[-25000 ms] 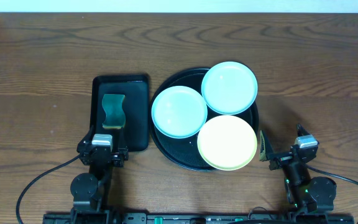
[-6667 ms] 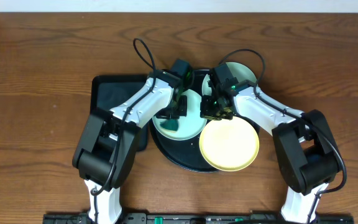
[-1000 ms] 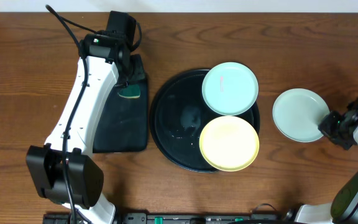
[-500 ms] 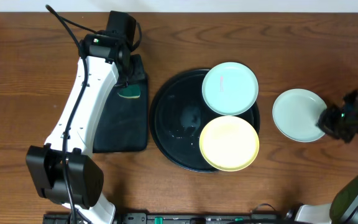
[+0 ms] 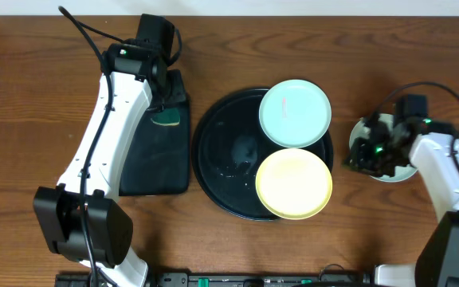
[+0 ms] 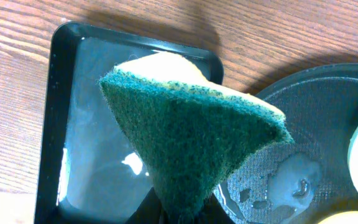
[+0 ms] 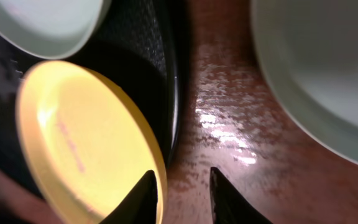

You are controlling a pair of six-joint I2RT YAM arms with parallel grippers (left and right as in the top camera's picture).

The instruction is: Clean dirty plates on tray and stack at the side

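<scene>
1. Left fingers [image 5: 162, 100], upper left, are clenched on the sponge [image 6: 191, 130].
2. Right fingers [image 7: 145, 193] are released and empty, between the yellow plate [image 5: 292, 182] and the side plate [image 7: 328, 68] on the counter.
3. Risk: the yellow plate overhangs the tray [image 5: 229, 159] rim, so a low approach may tip it.

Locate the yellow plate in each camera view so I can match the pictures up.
Overhead: the yellow plate lies right of centre, low in the picture, on the lower right part of the tray.
Left wrist: only a yellowish sliver at the bottom right edge, probably its rim.
Right wrist: it fills the lower left.
Shared landmark: the round black tray, in all three views.
</scene>
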